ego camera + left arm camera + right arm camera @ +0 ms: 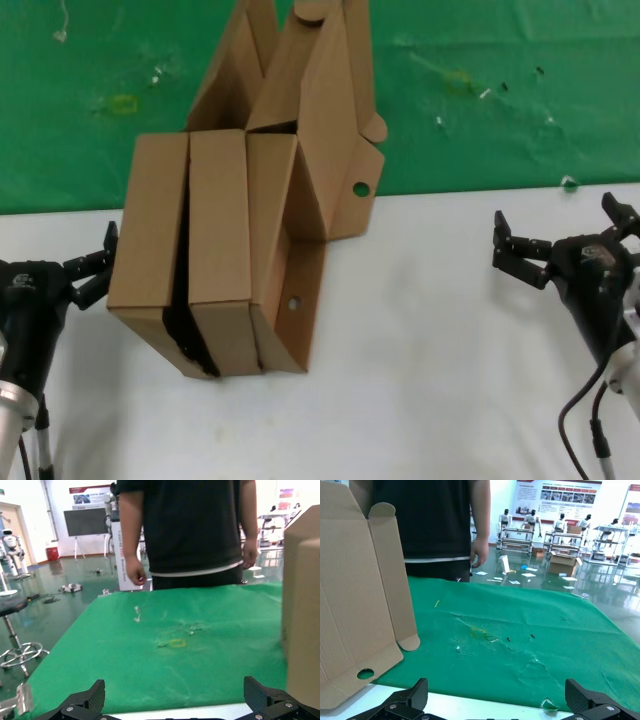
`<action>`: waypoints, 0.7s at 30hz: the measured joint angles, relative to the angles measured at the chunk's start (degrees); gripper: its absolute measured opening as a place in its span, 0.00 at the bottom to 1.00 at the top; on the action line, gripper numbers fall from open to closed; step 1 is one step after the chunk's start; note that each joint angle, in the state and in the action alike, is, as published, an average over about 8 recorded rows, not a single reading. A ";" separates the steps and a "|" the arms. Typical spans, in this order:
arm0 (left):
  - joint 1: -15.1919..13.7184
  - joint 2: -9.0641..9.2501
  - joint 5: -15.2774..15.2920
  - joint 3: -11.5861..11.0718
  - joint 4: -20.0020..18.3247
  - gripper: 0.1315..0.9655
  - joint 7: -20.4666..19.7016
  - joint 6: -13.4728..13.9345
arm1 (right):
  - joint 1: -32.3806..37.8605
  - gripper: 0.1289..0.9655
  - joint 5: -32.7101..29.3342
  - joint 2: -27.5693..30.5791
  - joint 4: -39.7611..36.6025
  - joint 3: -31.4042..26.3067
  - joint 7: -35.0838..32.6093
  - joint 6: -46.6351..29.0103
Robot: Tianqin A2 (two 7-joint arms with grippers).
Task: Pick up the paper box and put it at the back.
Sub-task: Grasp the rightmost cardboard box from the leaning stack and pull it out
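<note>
The paper box [322, 160] stands on edge at mid-table with its lid raised, tuck tabs up and small round holes in its side. It straddles the line between the white tabletop [440, 360] and the green back surface [500, 90]. My left gripper [98, 262] is open and empty at the far left, beside the brown boxes. My right gripper [565, 235] is open and empty at the right, well clear of the box. The raised lid shows in the right wrist view [355, 605] beyond my open right gripper [497, 707]. My left gripper [175, 710] faces the green surface [175, 645].
Two closed, same-looking brown boxes [190, 250] stand paired against the paper box's left side; one shows at the edge of the left wrist view [302, 610]. A person [190, 530] stands behind the green surface, also seen in the right wrist view [435, 525].
</note>
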 joint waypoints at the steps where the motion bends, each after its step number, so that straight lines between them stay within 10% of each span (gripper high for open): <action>1: -0.46 0.42 -0.13 -0.52 0.79 1.00 0.67 0.41 | 0.00 1.00 0.00 0.00 0.00 0.00 0.00 0.00; 21: -9.01 8.44 -5.52 -10.92 16.83 0.99 16.96 9.42 | 0.00 1.00 -0.01 0.00 0.00 0.00 0.02 0.00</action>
